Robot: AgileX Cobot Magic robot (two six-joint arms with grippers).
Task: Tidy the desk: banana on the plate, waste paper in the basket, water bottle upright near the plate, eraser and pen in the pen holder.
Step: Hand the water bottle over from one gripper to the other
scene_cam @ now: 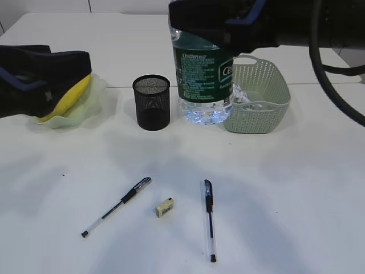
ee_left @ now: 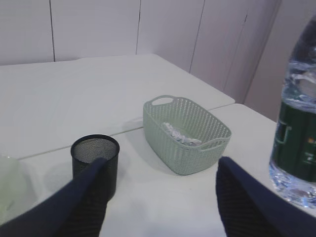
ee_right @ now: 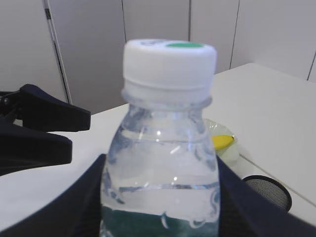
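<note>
High above the table: right fingers (ee_right: 89, 197) pinching upright bottle (scene_cam: 202, 85). Left fingers (ee_left: 84, 197) spread over banana (scene_cam: 71, 96). Next: set down bottle, fetch pens.

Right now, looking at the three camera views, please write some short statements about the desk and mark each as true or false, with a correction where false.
1. The clear plastic water bottle with the green label is held upright in the air above the table. True.
2. The right gripper is closed around the bottle. True.
3. The yellow banana lies on the bare table. False: it rests on the light green plate.
4. Both clear pens with black caps are in the pen holder. False: one pen and the other pen lie on the white table.
5. The small cream eraser lies between the two pens. True.
6. The basket is empty. False: crumpled white paper is inside.
</note>
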